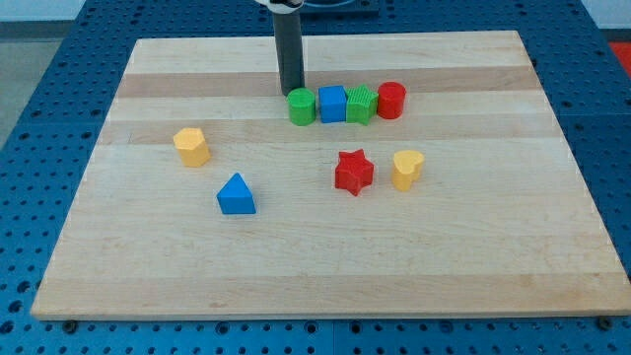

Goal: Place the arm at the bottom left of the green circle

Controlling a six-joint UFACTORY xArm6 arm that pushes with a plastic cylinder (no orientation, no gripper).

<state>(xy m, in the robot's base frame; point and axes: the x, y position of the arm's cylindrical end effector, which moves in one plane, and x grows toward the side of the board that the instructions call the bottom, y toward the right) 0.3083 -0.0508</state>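
Pale wooden board (pixel 325 247), smooth green cylinder (pixel 301 106), my tip (pixel 289 94) just above-left, no gripper fitted.

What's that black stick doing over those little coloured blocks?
That rod is the end of my arm, and I use it to nudge blocks around the wooden board. My tip sits at the upper left edge of the green circle, the left end of a row with a blue cube, another green block and a red cylinder. I am meant to be at that circle's bottom left.
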